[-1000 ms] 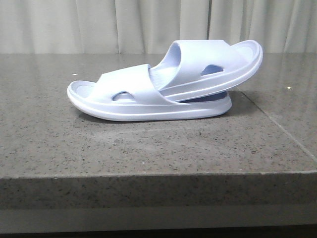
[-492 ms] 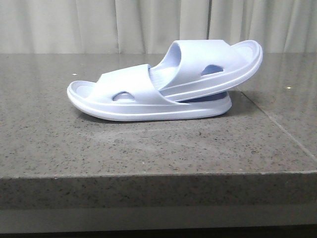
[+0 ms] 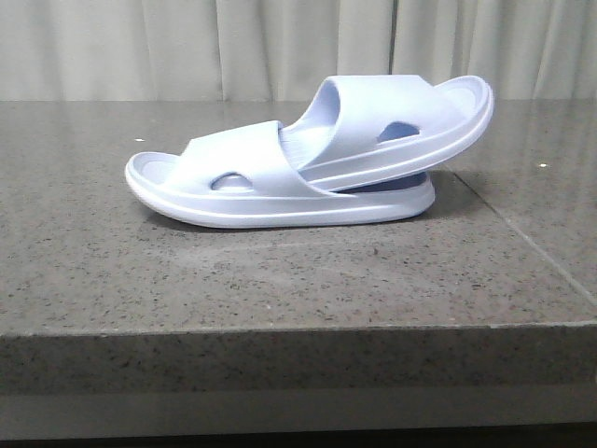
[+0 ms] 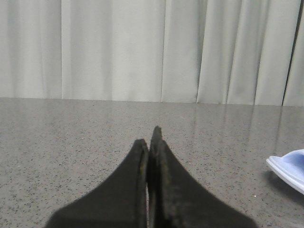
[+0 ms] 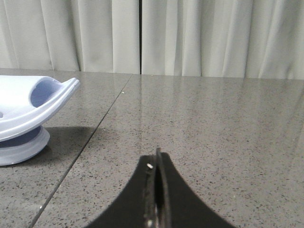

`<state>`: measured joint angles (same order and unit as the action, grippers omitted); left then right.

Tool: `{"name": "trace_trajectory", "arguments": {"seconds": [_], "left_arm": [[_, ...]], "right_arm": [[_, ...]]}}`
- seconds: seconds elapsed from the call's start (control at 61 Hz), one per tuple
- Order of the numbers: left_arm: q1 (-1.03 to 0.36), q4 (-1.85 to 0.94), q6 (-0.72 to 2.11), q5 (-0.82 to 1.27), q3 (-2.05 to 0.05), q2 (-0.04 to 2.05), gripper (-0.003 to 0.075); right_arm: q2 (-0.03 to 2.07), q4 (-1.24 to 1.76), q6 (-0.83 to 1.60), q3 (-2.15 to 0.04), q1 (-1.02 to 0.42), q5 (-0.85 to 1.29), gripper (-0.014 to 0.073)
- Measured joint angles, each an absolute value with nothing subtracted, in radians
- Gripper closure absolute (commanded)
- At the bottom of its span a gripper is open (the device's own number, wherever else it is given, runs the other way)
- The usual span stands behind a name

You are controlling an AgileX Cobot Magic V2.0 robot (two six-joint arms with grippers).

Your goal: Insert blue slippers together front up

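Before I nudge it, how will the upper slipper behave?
The upper slipper rests tilted, heel tucked under the lower slipper's strap, toe overhanging: likely to rock or slide out. Thick moulded foam suggests light and springy. The polished table probably gives little grip.

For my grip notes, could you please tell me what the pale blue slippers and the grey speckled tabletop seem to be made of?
The pale blue slippers look like matte moulded foam: thick, seamless, softly rounded, no glare. The grey speckled tabletop looks like polished stone or composite, since it faintly reflects the curtains.
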<state>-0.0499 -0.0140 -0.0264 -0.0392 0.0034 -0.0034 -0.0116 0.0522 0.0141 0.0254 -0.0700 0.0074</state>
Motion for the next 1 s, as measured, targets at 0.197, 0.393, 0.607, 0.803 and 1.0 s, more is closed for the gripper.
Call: {"name": "trace_trajectory", "arguments": {"seconds": [0.197, 0.393, 0.607, 0.803, 1.0], "left_arm": [[-0.05, -0.014, -0.026, -0.039, 0.003, -0.003, 0.0741], [-0.05, -0.014, -0.026, -0.039, 0.003, -0.003, 0.0741], [-0.05, -0.014, -0.026, -0.039, 0.003, -0.003, 0.0741], [-0.05, -0.014, -0.026, -0.039, 0.003, -0.003, 0.0741], [-0.05, -0.014, -0.026, -0.039, 0.003, -0.003, 0.0741]], "right_arm": [[-0.012, 0.052, 0.014, 0.025, -0.064, 0.007, 0.0712], [-0.012, 0.052, 0.014, 0.025, -0.02, 0.007, 0.0712], [-0.012, 0.052, 0.014, 0.025, -0.014, 0.007, 0.0712], [-0.012, 0.052, 0.014, 0.025, -0.012, 0.007, 0.0712], [-0.012, 0.052, 0.014, 0.025, -0.012, 0.007, 0.0712]]}}
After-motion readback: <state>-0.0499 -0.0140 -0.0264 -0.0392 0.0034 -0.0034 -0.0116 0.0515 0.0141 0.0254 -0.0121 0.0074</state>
